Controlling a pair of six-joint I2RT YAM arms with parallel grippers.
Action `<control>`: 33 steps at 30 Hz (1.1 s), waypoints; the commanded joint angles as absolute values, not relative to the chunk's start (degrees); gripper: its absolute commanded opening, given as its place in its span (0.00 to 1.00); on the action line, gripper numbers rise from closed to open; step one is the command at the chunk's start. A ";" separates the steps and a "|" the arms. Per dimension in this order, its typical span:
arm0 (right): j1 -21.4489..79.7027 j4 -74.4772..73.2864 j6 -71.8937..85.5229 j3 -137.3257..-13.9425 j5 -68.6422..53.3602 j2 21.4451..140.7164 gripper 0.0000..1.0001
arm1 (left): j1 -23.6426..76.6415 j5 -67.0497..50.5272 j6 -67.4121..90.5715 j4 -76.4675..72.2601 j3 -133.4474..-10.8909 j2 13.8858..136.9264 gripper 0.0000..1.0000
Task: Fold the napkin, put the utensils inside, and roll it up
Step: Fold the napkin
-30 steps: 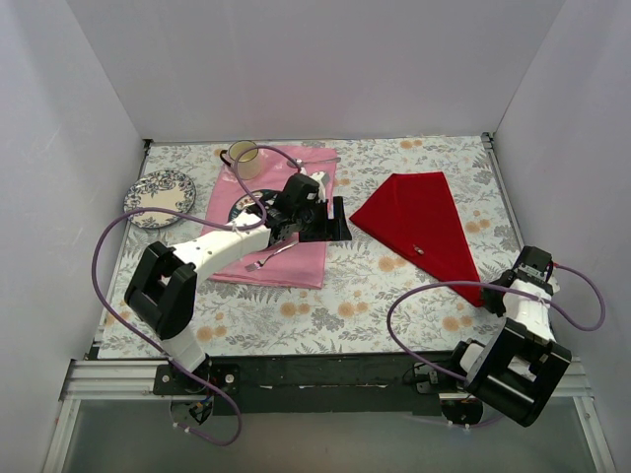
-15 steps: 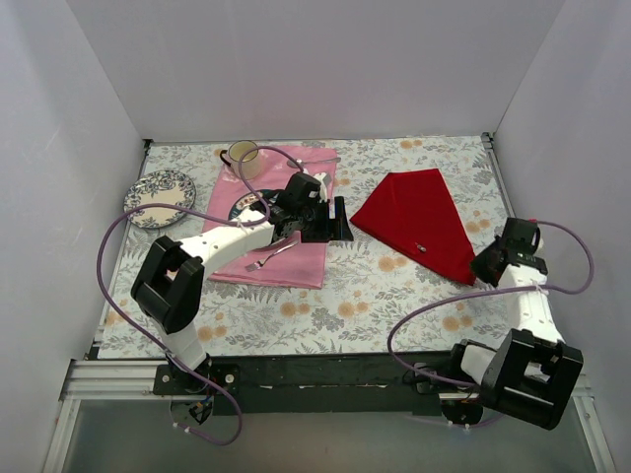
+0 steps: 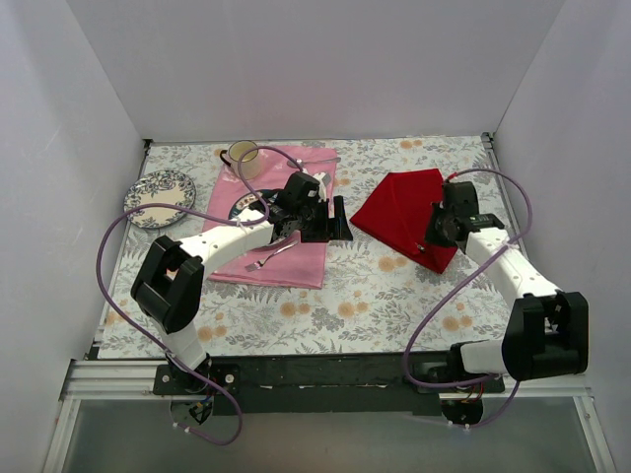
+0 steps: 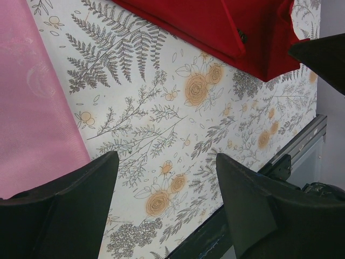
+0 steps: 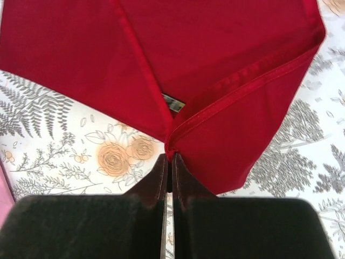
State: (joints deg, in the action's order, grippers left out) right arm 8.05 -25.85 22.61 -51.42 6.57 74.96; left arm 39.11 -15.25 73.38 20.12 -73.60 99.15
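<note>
The deep red napkin (image 3: 402,209) lies right of centre, partly folded over itself. My right gripper (image 3: 437,235) is shut on its near corner and holds that corner over the cloth. In the right wrist view the fingertips (image 5: 170,162) pinch the hemmed corner of the napkin (image 5: 215,54). My left gripper (image 3: 332,223) is open and empty at the right edge of the pink cloth (image 3: 281,251). It hovers over bare table in its wrist view (image 4: 167,183), with the napkin (image 4: 215,24) beyond. A slim utensil (image 3: 315,160) lies at the pink cloth's far edge; I cannot make out its handle pattern.
A plain silver fork (image 3: 269,259) lies on the pink cloth near the left arm. A cup (image 3: 243,155) stands at the back. A patterned plate (image 3: 158,192) sits at the far left. Another patterned plate is partly hidden by the left arm. White walls enclose the table.
My right arm has swung from the near right edge up and left, carrying the napkin's near corner over the cloth. The left arm has barely moved.
</note>
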 commanded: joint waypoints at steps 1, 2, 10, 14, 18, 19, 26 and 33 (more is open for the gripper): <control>12.03 -22.68 17.94 -57.47 8.87 77.34 0.01 | 38.76 -14.68 73.39 20.21 -74.62 98.44 0.72; 12.65 -22.68 17.41 -58.18 9.49 77.95 0.01 | 38.76 -14.59 73.39 20.21 -74.62 98.44 0.72; 17.22 -21.45 15.03 -62.58 10.55 81.03 0.01 | 38.85 -13.71 73.56 20.83 -74.97 98.09 0.72; 18.72 -19.87 14.85 -63.63 10.20 82.18 0.01 | 38.85 -12.92 73.74 21.00 -74.80 97.82 0.72; 19.60 -18.81 14.94 -65.47 9.76 84.55 0.01 | 38.85 -13.62 73.92 20.04 -74.09 96.34 0.75; 19.95 -18.63 14.85 -65.74 9.76 84.99 0.01 | 38.85 -13.80 74.09 19.34 -73.40 95.81 0.75; 21.00 -16.44 15.38 -67.76 8.79 88.59 0.01 | 38.76 -13.18 74.88 18.28 -71.81 93.96 0.75; 22.06 -15.21 15.29 -69.17 7.74 91.75 0.01 | 38.85 -13.18 75.67 18.19 -71.19 93.69 0.75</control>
State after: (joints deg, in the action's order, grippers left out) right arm 21.43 -18.37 15.66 -65.95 8.64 90.28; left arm 39.09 -13.93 75.22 18.76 -71.83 97.34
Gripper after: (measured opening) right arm 0.051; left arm 0.743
